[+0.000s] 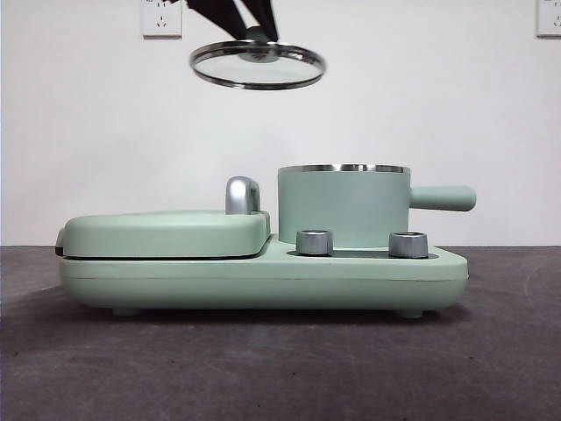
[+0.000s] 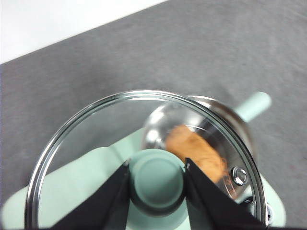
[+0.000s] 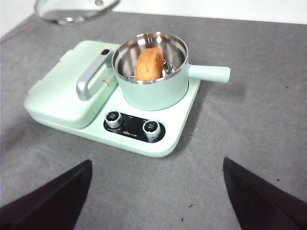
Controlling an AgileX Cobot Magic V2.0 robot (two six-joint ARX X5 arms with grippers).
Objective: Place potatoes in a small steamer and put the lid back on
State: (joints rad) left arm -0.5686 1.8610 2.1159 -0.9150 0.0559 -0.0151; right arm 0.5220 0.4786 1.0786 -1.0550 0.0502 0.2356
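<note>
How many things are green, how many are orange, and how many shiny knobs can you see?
Green: 3, the pot, the flat griddle and the lid's knob
Orange: 1, the potato
Shiny knobs: 2
Total: 6

The lid point(image 1: 258, 66) is clear glass ringed in bright polished steel, its knob point(image 2: 157, 181) smooth matt mint plastic. The small steamer point(image 3: 152, 72) has a satin mint outside, a shiny steel rim and a mirror-like steel inside. The potato point(image 3: 149, 63) looks rough and dull orange-brown. The griddle handle point(image 3: 91, 76) is glossy chrome, the dials point(image 1: 315, 242) brushed metal, the surface point(image 3: 249, 124) rough grey
</note>
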